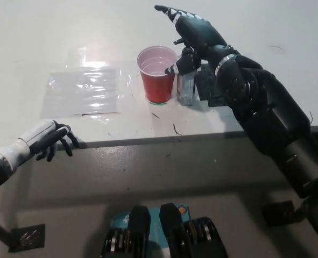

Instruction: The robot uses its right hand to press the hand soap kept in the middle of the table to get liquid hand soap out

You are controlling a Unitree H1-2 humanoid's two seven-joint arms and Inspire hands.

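Fingers of my black right hand [193, 32] spread wide over the clear plastic hand soap bottle [186, 86] with its black pump, mid-table, touching a red plastic cup [157, 74]. My white left hand [43, 138] rests loosely curled, holding nothing, at the white table's [51, 43] near edge.

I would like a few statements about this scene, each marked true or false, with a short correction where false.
1. The red cup stands directly beside the soap bottle. True.
2. The right hand is above the soap bottle's pump. True.
3. The left hand holds the cup. False: it rests at the table's near edge, far from the cup.
4. The cup lies tipped over. False: it stands upright.
5. A clear plastic sheet lies on the table. True.
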